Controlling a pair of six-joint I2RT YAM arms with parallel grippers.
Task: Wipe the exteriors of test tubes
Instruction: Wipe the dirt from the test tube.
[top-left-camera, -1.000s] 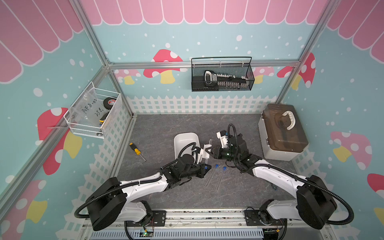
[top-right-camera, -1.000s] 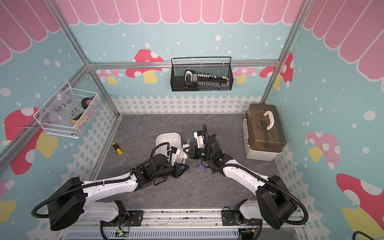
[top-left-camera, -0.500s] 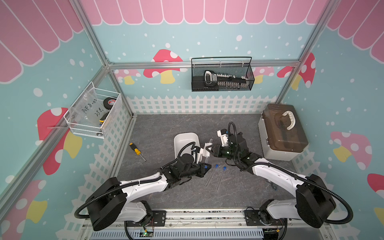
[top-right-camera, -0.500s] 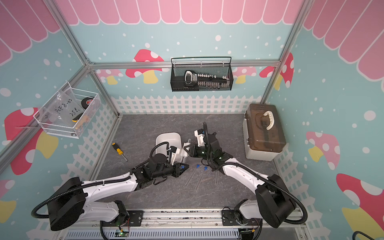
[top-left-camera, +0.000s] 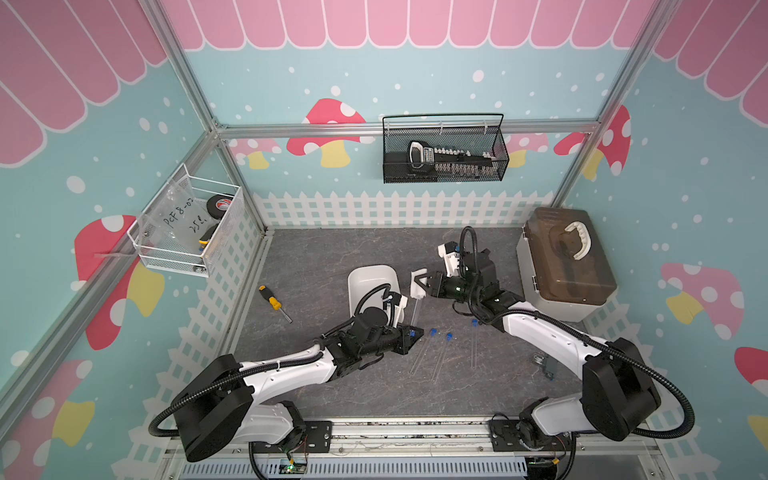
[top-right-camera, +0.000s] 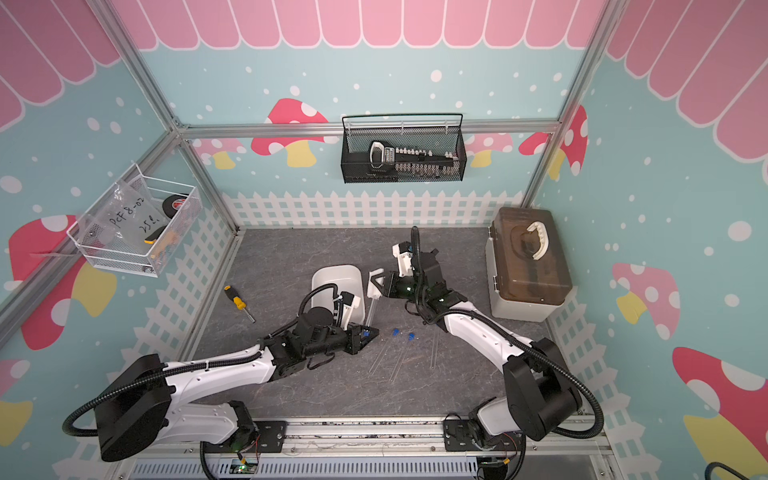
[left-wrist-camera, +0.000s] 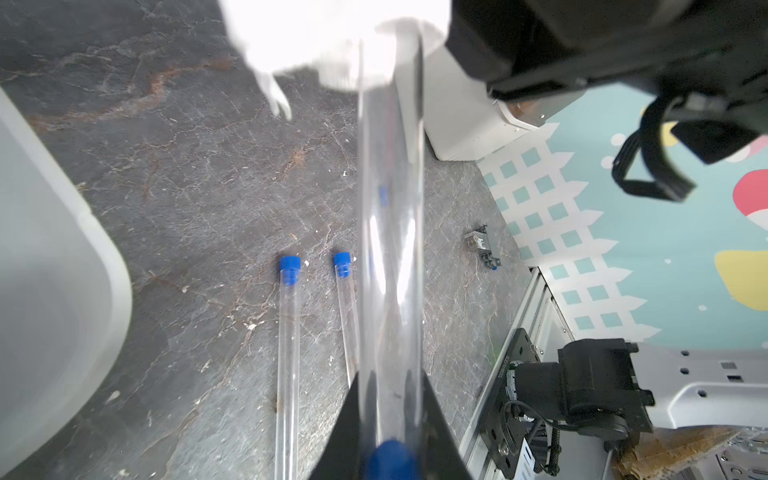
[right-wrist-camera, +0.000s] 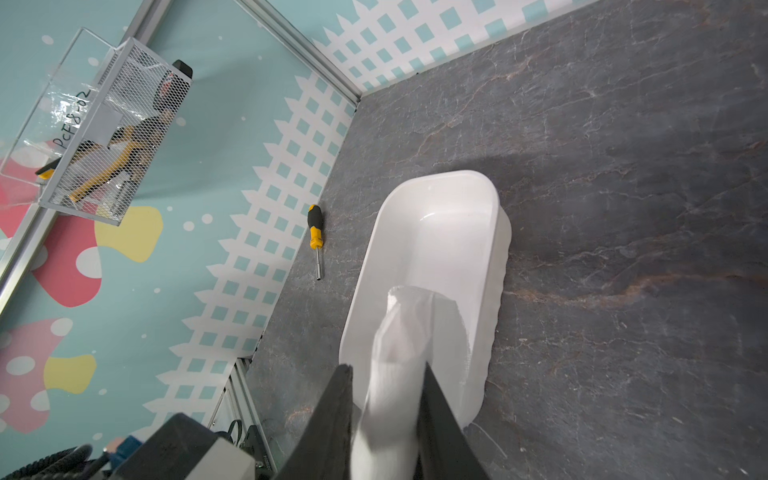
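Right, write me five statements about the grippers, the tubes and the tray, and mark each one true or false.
1. The left gripper is shut on a test tube at its blue-capped end. True.
2. The right gripper is empty. False: it pinches a white cloth.
3. Four tubes lie on the table. False: three loose tubes lie there.
4. The white tray holds no tube. True.
5. The screwdriver lies in the tray. False: the screwdriver lies on the table, apart from the tray.
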